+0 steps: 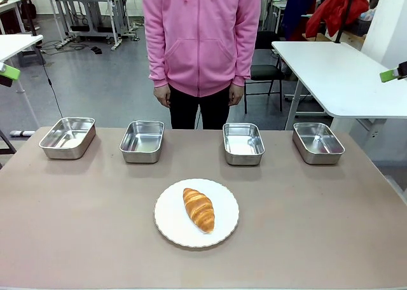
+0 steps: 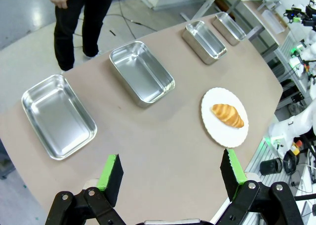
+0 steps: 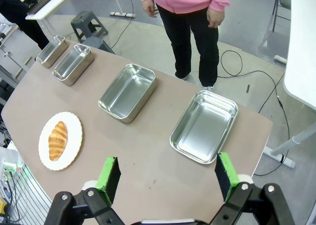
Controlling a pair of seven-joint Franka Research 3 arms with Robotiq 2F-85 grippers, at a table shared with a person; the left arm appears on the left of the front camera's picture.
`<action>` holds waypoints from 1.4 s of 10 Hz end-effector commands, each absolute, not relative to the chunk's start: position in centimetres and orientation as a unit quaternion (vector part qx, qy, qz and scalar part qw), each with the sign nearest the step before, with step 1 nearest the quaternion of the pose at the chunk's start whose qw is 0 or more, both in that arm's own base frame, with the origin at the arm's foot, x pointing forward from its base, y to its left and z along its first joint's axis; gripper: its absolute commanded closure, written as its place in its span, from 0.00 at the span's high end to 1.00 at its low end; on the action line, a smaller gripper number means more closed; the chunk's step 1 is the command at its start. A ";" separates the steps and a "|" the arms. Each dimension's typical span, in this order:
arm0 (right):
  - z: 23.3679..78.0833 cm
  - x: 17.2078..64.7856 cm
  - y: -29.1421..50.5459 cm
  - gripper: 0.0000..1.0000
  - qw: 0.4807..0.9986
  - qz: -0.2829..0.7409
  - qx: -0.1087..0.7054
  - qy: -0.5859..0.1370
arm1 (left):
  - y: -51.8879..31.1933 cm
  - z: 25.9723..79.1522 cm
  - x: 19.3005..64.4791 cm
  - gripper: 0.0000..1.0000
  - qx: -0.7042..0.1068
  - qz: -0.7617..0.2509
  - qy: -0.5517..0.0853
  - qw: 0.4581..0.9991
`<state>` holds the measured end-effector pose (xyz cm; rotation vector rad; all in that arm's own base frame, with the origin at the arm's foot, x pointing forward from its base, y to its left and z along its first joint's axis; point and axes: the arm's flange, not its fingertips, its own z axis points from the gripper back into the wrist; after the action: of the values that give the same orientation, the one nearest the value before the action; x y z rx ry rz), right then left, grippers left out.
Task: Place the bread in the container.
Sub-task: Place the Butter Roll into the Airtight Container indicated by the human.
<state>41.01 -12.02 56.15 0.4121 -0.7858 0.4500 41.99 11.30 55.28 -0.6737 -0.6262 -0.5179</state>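
While the left tool [image 2: 171, 174] and right tool [image 3: 168, 175] hang spread and empty, the golden-brown ridged croissant [image 1: 199, 209] sits on the round white plate [image 1: 168, 225]; four look-alike shiny steel trays [image 1: 141, 156] risk a wrong drop.

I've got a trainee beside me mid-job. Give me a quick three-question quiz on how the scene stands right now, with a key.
1. True or false: the croissant lies on the white plate.
2. How many steel trays stand in the row beyond the plate?
3. The left pincer is: A) open and holding nothing; B) shut on the croissant; C) shut on a tray rim.

Key: 1 true; 2 four; 3 A.
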 end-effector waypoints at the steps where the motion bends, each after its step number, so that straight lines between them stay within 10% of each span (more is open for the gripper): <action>1: 56.1 41.0 -12.0 1.00 0.874 0.216 0.204 -0.383 | 11.4 55.4 41.8 1.00 -0.324 -0.250 -0.300 0.862; 14: 56.1 41.0 -12.0 1.00 0.874 0.216 0.204 -0.383 | 11.4 55.4 41.8 1.00 -0.324 -0.250 -0.300 0.862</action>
<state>41.01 -12.02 56.15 0.4121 -0.7858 0.4500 41.99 11.30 55.28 -0.6737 -0.6262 -0.5179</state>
